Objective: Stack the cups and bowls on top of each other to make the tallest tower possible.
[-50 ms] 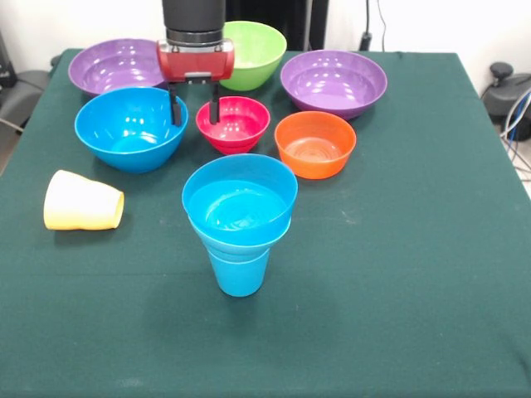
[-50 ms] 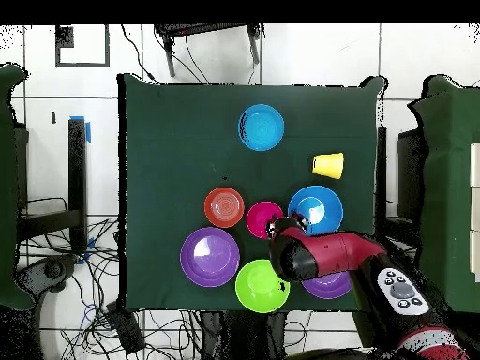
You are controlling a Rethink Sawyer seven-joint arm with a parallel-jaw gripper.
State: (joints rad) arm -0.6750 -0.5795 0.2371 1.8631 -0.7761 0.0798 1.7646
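Observation:
The tower stands in front of the other pieces: a sky-blue tapered cup (image 1: 239,272) upright with blue bowls (image 1: 240,199) nested in its mouth, also seen as the tower (image 2: 261,127) from overhead. A pale yellow cup (image 1: 81,201) (image 2: 328,165) lies on its side to the left. My gripper (image 1: 195,108) (image 2: 285,226) hangs open and empty over the gap between a large blue bowl (image 1: 124,145) (image 2: 319,199) and a small pink-red bowl (image 1: 235,141) (image 2: 261,217). An orange bowl (image 1: 315,166) (image 2: 224,207) sits right of the pink-red one.
Behind the gripper stand a purple bowl (image 1: 108,62), a lime green bowl (image 1: 261,50) (image 2: 262,286) and a second purple bowl (image 1: 333,104) (image 2: 209,256). The arm (image 2: 323,253) covers most of one purple bowl in the overhead view. A green cloth (image 1: 398,290) covers the table.

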